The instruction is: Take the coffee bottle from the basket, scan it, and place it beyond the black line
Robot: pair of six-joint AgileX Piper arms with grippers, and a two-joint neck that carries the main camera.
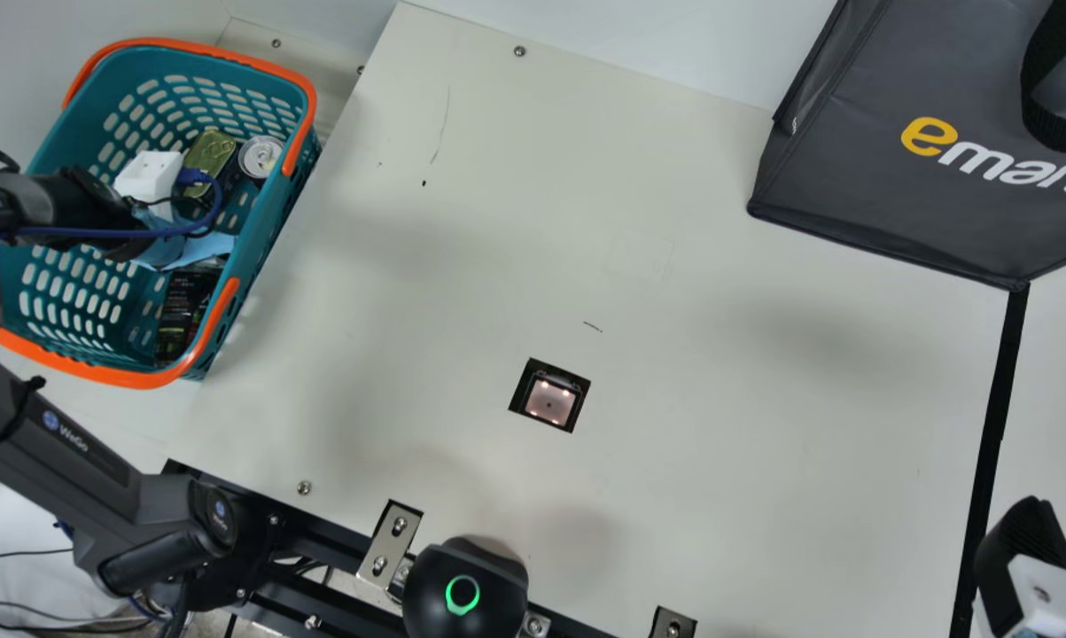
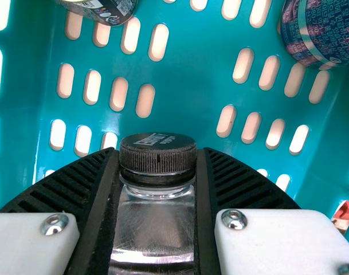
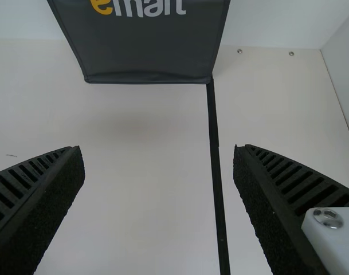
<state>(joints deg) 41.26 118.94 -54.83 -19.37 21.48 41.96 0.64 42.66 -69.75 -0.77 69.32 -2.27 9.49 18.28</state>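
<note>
1. Pick step, judging by the grip: your left gripper (image 2: 158,151) has its jaws clamped on the coffee bottle (image 2: 154,226), just under the black cap, within the basket (image 1: 258,237). Can't tell if it's clear of the basket floor.
2. Next: lift straight up past the rim, then present the code to the scanner window (image 1: 548,404).
3. Right gripper (image 3: 159,150): jaws apart, nothing between, near the black line (image 3: 215,154).

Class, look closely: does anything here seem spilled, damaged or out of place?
Small blemishes: the cream table bears a thin, scratch-like line right of the basket and a short dark dash by the scanner window, breaking its plain surface. I see no spill.
</note>
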